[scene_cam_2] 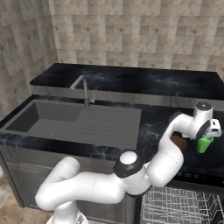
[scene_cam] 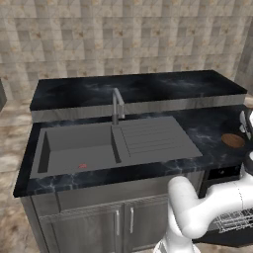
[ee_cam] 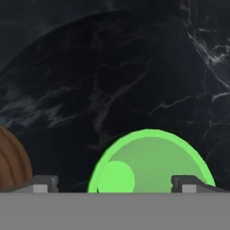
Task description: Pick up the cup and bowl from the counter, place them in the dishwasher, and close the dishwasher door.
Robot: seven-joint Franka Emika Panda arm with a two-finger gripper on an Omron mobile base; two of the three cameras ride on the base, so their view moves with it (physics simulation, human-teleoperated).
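Observation:
The green cup (scene_cam_2: 204, 145) stands upright on the black counter (scene_cam_2: 153, 127) at the right. In the hand view I look straight down into the cup (ee_cam: 150, 164). My gripper (scene_cam_2: 209, 136) hangs just above it, open, with one fingertip outside the cup's left rim and the other over its opening, and nothing held. The brown bowl (scene_cam: 232, 140) sits on the counter just left of the cup, partly behind my arm in the right base view (scene_cam_2: 178, 142), and shows at the left edge of the hand view (ee_cam: 11, 161). The dishwasher (scene_cam: 225, 174) below is open, its white wire rack (scene_cam_2: 175, 205) pulled out.
A grey sink with drainboard (scene_cam: 148, 141) and a faucet (scene_cam: 117, 105) fills the counter's left and middle. A raised black ledge (scene_cam: 138, 89) runs along the tiled wall. Grey cabinet doors (scene_cam: 104, 225) with steel handles sit under the sink.

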